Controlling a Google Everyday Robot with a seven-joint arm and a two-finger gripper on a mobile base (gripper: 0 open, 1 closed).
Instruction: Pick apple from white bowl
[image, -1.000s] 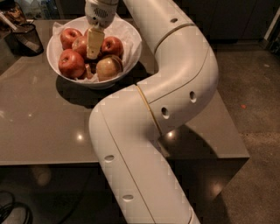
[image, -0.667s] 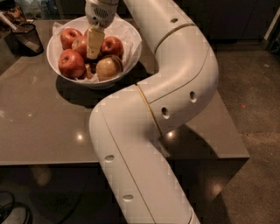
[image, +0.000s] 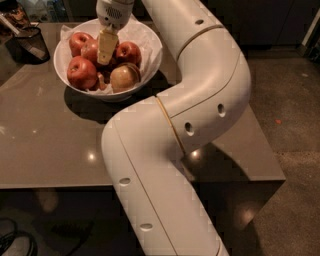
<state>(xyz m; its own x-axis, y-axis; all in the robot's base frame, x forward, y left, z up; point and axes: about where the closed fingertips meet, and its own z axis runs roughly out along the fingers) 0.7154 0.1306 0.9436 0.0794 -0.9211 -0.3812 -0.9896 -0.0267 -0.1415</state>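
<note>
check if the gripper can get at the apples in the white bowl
Probably yes: the gripper hangs right over the white bowl, down among the apples, with nothing between.

No writing, label, brand, number or sign can be read anywhere in this view. The gripper (image: 104, 58) hangs over the apples (image: 82, 72) in the white bowl (image: 120, 95) and shows no legible marking. The arm (image: 200, 75), the bowl and the tabletop (image: 50, 145) show none either.
</note>
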